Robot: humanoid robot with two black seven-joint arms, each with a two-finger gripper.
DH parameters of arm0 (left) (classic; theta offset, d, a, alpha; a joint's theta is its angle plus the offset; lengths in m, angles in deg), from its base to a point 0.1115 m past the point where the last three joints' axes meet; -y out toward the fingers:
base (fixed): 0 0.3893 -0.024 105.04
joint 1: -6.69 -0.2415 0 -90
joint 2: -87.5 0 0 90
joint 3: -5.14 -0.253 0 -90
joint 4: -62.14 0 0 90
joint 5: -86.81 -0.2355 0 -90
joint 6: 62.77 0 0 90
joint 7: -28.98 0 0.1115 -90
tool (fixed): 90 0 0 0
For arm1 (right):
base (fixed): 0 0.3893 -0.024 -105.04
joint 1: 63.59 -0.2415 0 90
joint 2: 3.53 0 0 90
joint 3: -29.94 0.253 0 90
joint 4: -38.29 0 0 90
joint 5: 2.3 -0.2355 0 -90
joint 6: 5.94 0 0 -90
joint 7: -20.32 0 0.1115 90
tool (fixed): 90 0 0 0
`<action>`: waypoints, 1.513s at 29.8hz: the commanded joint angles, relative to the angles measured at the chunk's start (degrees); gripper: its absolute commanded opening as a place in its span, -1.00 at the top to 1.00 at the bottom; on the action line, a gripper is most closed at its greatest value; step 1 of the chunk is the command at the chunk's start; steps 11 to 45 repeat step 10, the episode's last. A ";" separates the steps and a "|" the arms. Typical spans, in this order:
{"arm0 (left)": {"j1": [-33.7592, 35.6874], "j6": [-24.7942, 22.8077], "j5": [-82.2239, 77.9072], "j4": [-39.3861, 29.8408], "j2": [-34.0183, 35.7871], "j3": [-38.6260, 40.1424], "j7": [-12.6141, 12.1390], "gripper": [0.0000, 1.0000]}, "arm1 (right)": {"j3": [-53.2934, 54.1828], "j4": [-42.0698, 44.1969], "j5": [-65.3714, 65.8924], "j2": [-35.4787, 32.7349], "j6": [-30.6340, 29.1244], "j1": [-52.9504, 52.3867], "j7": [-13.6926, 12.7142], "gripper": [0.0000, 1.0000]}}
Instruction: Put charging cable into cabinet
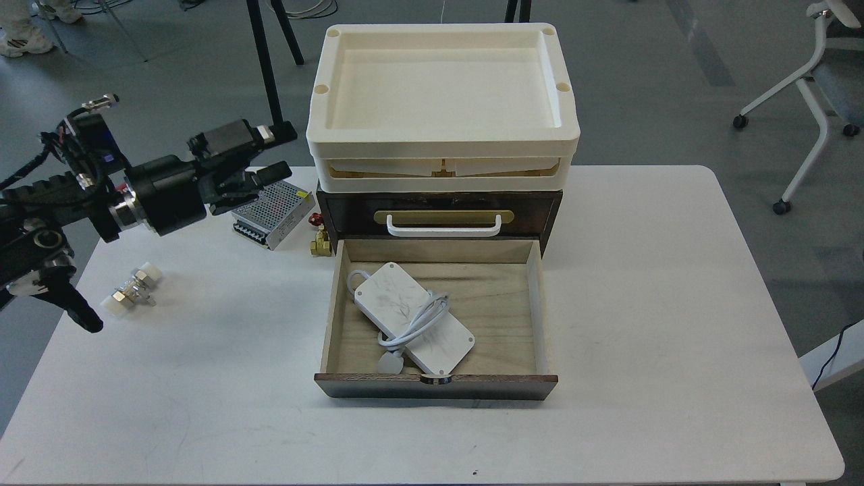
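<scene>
The charging cable (395,305), a white marbled block with a bundled white cord (420,322) across it and a round puck end (390,362), lies flat in the open drawer (503,317) of the cabinet (439,202). The cabinet is a small dark brown box with a brass plate and a white handle (442,231). My left gripper (282,150) is open and empty. It hovers up and to the left of the cabinet, over the table's back left part, well apart from the cable. My right gripper is out of view.
Two stacked cream trays (442,145) sit on top of the cabinet. A silver perforated power-supply box (270,210), a brass fitting (320,244) and a small red part (312,219) lie left of it. A metal fitting with white ends (131,293) lies at the table's left. An office chair (820,81) stands far right.
</scene>
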 commanded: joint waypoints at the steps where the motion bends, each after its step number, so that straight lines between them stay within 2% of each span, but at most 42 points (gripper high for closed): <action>1: 0.30 -0.14 22.64 6.26 -0.38 5.17 0.00 -0.98 | 0.00 -3.67 1.19 1.54 -0.06 -1.41 0.00 -1.00; 5: 0.65 -0.14 34.19 10.85 -3.27 6.86 0.00 -0.98 | 0.08 -4.47 4.10 4.79 -0.06 -3.52 0.00 -1.00; 7: 0.83 -0.14 35.08 11.29 -6.52 6.95 0.00 -0.99 | 0.17 -4.39 4.28 7.60 -0.06 -3.88 0.00 -1.00; 10: 0.74 -0.14 35.08 11.55 -7.15 6.95 0.00 -0.99 | 0.70 -4.03 4.37 9.28 -0.06 -4.49 0.00 -1.00; 45: 0.74 -0.14 35.08 11.55 -7.15 6.95 0.00 -0.99 | 0.70 -4.03 4.37 9.28 -0.06 -4.49 0.00 -1.00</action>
